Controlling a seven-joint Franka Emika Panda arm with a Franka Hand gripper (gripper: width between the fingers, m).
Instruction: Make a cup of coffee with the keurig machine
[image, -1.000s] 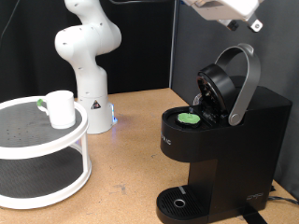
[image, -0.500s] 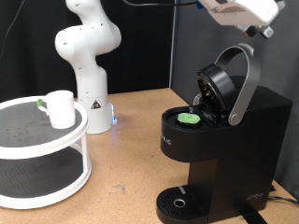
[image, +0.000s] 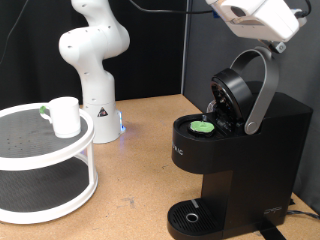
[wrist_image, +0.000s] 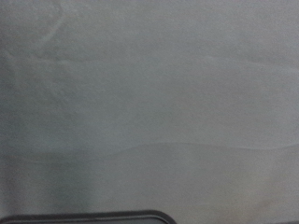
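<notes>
The keurig machine (image: 245, 150) stands at the exterior view's right with its lid raised and its silver-grey handle (image: 262, 88) up. A green-topped pod (image: 203, 127) sits in the open chamber. The cup (image: 65, 116) stands on the top tier of a white round shelf at the left. My gripper (image: 262, 20) hangs at the top right, just above the lid handle; its fingers do not show clearly. The wrist view shows only grey backdrop and a dark curved edge (wrist_image: 121, 217).
The white two-tier round shelf (image: 40, 165) fills the exterior view's left. The white arm base (image: 95, 70) stands behind it. The drip tray (image: 190, 217) at the machine's foot has nothing on it. A wooden tabletop (image: 140, 170) lies between shelf and machine.
My gripper has moved to the exterior view's right and then come down a little towards the lid handle. The machine, pod and cup have not moved.
</notes>
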